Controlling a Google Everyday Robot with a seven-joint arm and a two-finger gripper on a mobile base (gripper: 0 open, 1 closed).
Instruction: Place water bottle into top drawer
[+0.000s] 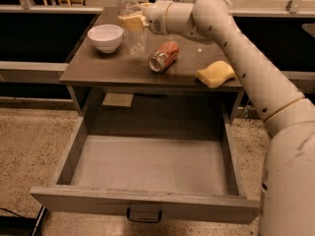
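1. One drawer is standing pulled open and bare at 6 o'clock, below the table.
2. One gripper is reaching to the table's 11 o'clock corner and seems to be clamping the bottle's middle.
3. One bottle is standing upright there. The grasp is underway. Next, it is calling for a lift clear of the table, then a carry toward 6 o'clock over the drawer.
4. One bowl is sitting at the bottle's 9 o'clock. One can and one sponge are lying toward 4 o'clock.

No text is legible on the bottle, can or drawer; the gripper is at the bottle.
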